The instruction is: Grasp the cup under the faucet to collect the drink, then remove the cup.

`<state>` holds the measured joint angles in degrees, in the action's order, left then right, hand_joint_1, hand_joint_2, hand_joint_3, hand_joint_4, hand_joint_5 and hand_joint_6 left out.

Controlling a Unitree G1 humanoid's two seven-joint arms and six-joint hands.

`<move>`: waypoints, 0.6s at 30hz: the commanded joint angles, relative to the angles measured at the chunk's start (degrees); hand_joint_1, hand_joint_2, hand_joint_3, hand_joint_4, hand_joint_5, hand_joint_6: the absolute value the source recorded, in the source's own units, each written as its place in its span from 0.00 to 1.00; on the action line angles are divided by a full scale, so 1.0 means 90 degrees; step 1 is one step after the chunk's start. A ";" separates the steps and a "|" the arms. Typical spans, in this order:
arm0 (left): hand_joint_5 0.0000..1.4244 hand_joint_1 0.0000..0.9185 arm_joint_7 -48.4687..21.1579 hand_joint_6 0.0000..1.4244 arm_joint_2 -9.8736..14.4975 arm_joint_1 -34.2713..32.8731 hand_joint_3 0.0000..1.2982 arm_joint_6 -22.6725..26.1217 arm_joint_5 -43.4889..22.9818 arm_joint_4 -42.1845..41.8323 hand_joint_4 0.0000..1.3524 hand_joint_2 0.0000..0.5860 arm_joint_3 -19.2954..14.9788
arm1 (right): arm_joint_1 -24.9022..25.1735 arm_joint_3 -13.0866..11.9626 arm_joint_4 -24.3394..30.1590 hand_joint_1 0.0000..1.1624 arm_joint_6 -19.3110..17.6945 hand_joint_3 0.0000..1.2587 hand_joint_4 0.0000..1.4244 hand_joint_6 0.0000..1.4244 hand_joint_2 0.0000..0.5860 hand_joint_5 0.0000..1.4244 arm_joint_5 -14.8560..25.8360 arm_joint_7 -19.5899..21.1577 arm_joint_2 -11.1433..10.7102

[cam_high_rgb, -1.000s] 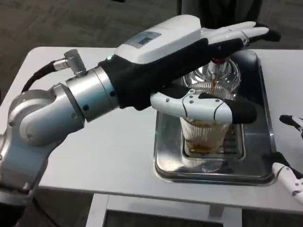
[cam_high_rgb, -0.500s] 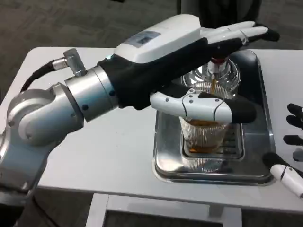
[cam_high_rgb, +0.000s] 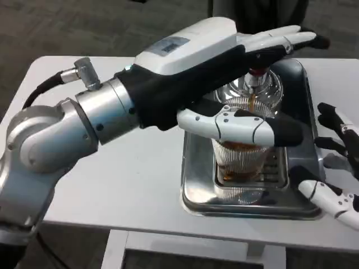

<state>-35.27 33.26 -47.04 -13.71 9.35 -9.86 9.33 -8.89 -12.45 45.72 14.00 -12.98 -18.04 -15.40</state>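
Note:
A ribbed clear cup (cam_high_rgb: 241,159) stands on the drip grate under the faucet (cam_high_rgb: 257,78), and a thin brown stream runs into it. Brown drink fills its lower part. My left hand (cam_high_rgb: 224,61) reaches over from the left and is open above the cup: its thumb (cam_high_rgb: 241,126) passes over the cup's front, while the straight fingers (cam_high_rgb: 280,40) pass behind the cup, over the dispenser top. My right hand (cam_high_rgb: 336,168) hovers at the picture's right edge beside the tray, fingers spread, holding nothing.
The cup and dispenser sit in a shiny metal tray (cam_high_rgb: 193,168) on the white table (cam_high_rgb: 134,168). The table's front edge runs just below the tray. Dark carpet lies beyond the table's far edge.
My right hand has risen from the lower right corner and come in toward the tray's right side. The left hand and cup have stayed put while the drink level rose a little.

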 commanded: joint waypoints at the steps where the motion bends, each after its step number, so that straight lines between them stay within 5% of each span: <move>1: 0.09 0.00 -0.0284 0.10 0.0200 0.0273 0.09 0.0149 0.0132 0.0056 0.01 0.13 0.0094 | 0.0103 0.0235 -0.0156 0.44 -0.0092 0.03 0.04 0.17 0.46 0.11 0.0032 0.0158 -0.0009; 18: 0.08 0.00 -0.0301 0.10 0.0221 0.0270 0.10 0.0220 0.0117 -0.0015 0.01 0.13 0.0093 | 0.0708 0.0815 -0.0813 0.43 -0.0227 0.04 0.04 0.16 0.47 0.11 0.0004 0.0634 -0.0011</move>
<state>-35.39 33.61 -46.94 -12.90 9.23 -10.57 9.20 -2.53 -5.73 38.90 13.05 -13.26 -12.95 -15.78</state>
